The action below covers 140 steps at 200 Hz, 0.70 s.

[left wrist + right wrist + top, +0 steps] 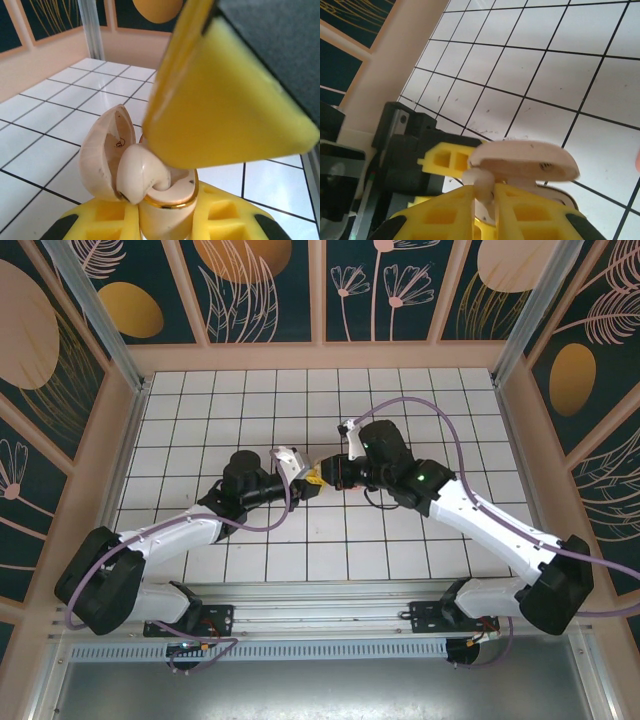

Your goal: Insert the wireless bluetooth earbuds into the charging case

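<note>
The charging case (165,220) is a cream body with a gold rim, and its lid (97,152) is swung open to the left. My left gripper (165,212) is shut on the case body, one yellow finger on each side. One pale earbud (137,170) rests in the case's mouth, partly inside. My right gripper (484,192) is part open around that earbud (482,182), just under the case lid (525,160). From above, the two grippers meet over the middle of the table, left gripper (303,478) against right gripper (327,476). The right gripper's yellow finger (220,95) hangs large over the case.
The white tiled table (420,400) stretches all around the meeting point. Pink wooden walls (320,355) and metal posts (95,310) close it in at the back and sides. The left gripper's black body (400,150) sits close beside the right fingers.
</note>
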Motion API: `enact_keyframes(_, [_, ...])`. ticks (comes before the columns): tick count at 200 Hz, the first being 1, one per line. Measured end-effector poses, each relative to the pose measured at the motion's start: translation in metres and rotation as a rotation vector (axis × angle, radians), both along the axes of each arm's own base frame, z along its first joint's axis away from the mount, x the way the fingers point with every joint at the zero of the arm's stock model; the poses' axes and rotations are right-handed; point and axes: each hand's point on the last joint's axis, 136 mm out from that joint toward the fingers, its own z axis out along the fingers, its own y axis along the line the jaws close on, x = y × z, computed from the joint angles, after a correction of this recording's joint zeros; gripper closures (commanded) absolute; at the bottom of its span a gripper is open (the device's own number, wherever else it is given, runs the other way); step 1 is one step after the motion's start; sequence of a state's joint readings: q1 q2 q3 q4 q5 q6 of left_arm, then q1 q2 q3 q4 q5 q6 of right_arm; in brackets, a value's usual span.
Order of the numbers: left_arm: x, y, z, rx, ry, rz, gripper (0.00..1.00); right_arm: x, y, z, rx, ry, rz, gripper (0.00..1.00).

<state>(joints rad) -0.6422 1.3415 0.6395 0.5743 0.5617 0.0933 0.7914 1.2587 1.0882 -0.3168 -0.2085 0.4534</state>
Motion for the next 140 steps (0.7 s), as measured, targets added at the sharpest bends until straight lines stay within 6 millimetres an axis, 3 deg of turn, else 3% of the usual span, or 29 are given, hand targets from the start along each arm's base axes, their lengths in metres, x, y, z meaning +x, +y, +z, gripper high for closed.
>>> enact_keyframes(34, [0.003, 0.001, 0.002, -0.004, -0.011, 0.015, 0.9, -0.001, 0.0, -0.002, 0.013, 0.022, -0.022, 0.81])
enact_keyframes(86, [-0.001, -0.001, 0.004, -0.012, -0.013, -0.007, 0.9, -0.005, -0.002, 0.006, 0.012, -0.024, 0.008, 0.62])
enact_keyframes(140, [-0.004, -0.002, 0.006, -0.021, -0.016, -0.03, 0.89, -0.005, -0.004, 0.014, 0.021, -0.064, 0.043, 0.62])
